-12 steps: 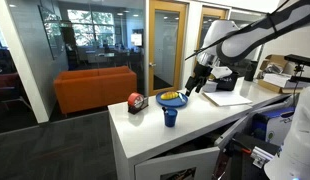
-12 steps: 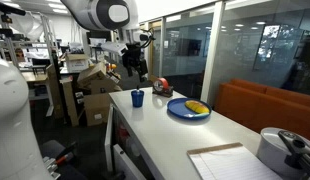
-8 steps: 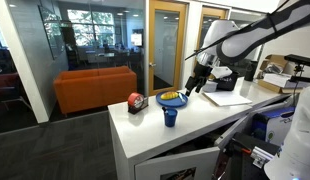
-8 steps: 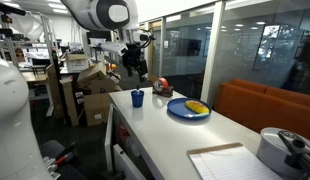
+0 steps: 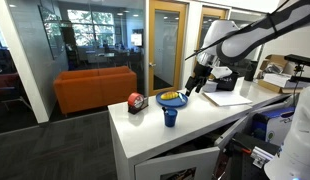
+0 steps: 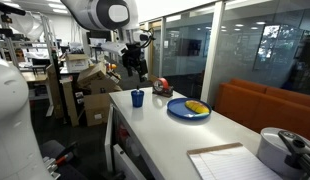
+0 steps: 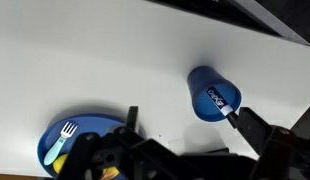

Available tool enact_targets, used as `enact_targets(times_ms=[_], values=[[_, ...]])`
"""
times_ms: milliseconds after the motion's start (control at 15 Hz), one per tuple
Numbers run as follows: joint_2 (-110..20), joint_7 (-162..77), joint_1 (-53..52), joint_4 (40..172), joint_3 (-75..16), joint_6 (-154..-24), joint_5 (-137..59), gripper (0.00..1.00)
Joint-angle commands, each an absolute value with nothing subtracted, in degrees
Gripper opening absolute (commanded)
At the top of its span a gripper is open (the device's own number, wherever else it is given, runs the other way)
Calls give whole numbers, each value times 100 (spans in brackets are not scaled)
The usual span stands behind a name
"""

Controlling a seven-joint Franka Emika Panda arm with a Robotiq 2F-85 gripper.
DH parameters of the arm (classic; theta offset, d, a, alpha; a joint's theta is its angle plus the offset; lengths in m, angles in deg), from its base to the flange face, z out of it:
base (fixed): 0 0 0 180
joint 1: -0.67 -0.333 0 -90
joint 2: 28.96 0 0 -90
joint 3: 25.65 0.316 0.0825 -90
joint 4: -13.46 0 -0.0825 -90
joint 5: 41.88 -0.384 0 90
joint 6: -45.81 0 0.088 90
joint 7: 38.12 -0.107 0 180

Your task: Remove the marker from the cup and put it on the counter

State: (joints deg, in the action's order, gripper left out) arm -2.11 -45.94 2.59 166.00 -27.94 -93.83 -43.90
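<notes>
The gripper [image 7: 183, 128] hung over the counter [image 7: 115, 50] with its fingers spread wide and nothing between them, which suited an approach rather than a carry. Close by one finger in the wrist view stood the blue cup [image 7: 207, 88], mouth up. A small dark-and-pale shape in the mouth looked like the marker [image 7: 219, 99], though it was too small to be sure. I judged it was not yet lifted out. Bare white surface lay all round the cup, leaving room to lay the marker down. On the other side sat a blue plate [image 7: 87, 128] with a fork [image 7: 63, 134] on it. In both exterior views the gripper was above the cup, and in one of them off to one side. Farther along sat a red-and-black object [image 6: 162, 86], and beyond it a sheet of paper [image 5: 227, 98]
</notes>
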Motion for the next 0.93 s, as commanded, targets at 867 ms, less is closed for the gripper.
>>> enact_targets(times_ms=[867], values=[[-322, -3867, -99, 16615, -2402, -10275, -4174, 100]])
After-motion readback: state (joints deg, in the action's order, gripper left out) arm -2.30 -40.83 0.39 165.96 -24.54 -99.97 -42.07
